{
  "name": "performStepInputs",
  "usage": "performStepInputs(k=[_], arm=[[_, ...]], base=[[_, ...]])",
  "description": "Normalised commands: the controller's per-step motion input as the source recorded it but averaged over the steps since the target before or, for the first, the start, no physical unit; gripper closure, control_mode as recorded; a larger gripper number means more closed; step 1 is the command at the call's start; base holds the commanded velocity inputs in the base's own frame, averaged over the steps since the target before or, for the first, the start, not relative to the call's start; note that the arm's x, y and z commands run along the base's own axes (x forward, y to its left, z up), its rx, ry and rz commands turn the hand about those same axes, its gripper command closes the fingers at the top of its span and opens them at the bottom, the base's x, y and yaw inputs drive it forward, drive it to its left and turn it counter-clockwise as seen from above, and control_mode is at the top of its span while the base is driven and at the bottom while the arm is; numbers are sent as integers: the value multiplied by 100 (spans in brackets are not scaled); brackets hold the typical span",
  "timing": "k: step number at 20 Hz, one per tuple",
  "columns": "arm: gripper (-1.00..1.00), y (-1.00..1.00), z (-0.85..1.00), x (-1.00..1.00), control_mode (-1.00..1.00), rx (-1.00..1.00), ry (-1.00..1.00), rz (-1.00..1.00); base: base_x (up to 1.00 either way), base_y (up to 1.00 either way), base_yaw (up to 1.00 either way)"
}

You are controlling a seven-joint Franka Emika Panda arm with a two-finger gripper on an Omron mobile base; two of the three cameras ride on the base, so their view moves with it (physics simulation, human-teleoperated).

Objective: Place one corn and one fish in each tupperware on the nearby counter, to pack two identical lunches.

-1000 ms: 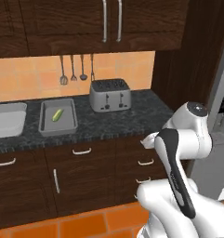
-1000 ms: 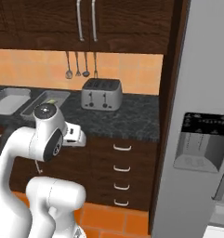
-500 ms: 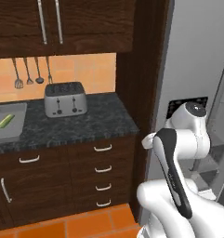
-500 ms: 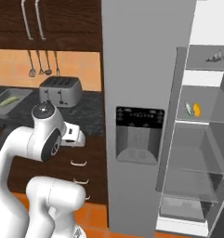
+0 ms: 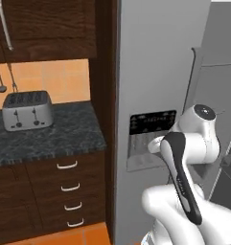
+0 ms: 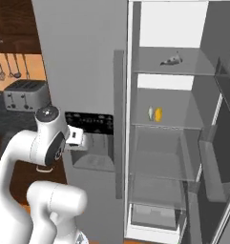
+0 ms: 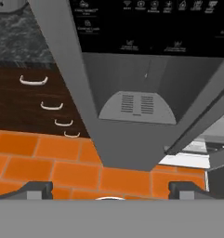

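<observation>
We see a yellow corn (image 6: 158, 114) with a small pale green thing beside it lying on a middle fridge shelf, and a small grey fish (image 6: 172, 59) lying on the shelf above it. The black speckled counter (image 5: 64, 134) runs over dark wood drawers beside the fridge.

**White arm, dark trim**

The arm (image 5: 189, 158) is glossy white, built of rounded, bulbous links. A long black strip runs down one link, and a grey disc with a dark ring caps the top joint (image 6: 47, 113). A small white boxy piece sits beside it. The fingertips (image 7: 36, 189) are dark grey.
</observation>
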Motion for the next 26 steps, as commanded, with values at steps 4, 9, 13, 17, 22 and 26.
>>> performStepInputs(k=[4, 9, 13, 17, 22, 26], arm=[[-100, 0, 0, 0, 100, 0, 0, 0], [-100, 0, 0, 0, 100, 0, 0, 0], [-100, 0, 0, 0, 100, 0, 0, 0], [-100, 0, 0, 0, 100, 0, 0, 0], [-100, 0, 0, 0, 100, 0, 0, 0], [-100, 0, 0, 0, 100, 0, 0, 0]], base=[[71, -27, 0], [9, -72, -3], [13, -67, -4], [55, -9, -1], [20, -35, -2], [0, -64, -5]])
